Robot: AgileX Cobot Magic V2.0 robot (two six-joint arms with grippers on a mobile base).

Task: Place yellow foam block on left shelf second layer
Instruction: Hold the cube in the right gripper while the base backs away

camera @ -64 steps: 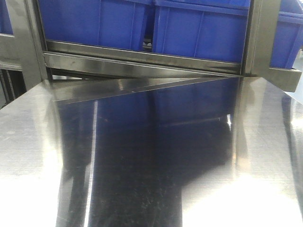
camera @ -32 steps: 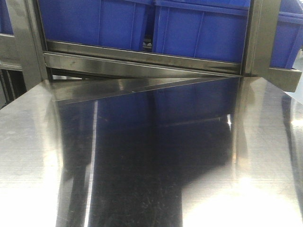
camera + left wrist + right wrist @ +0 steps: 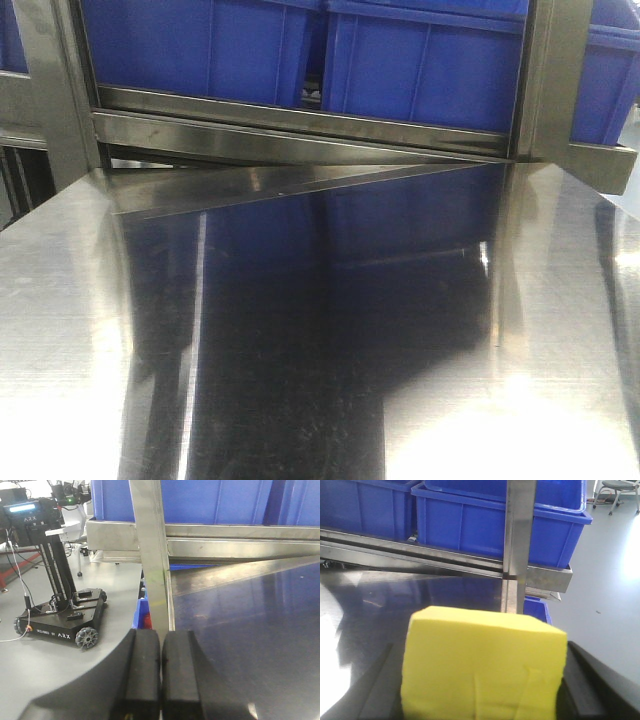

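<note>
The yellow foam block (image 3: 482,665) fills the bottom of the right wrist view, held between the two black fingers (image 3: 592,685) of my right gripper (image 3: 482,695), above the steel table. My left gripper (image 3: 161,675) is shut with its black pads pressed together and nothing between them, at the table's left edge near a steel shelf post (image 3: 152,555). Neither gripper nor the block shows in the front view. The shelf rail (image 3: 300,135) carries blue bins (image 3: 420,60) just above the table.
A steel table top (image 3: 320,340) stretches ahead to the shelf frame. A shelf post (image 3: 520,540) stands just beyond the block, with blue bins (image 3: 465,520) behind it. A black wheeled robot base (image 3: 62,622) stands on the floor to the left.
</note>
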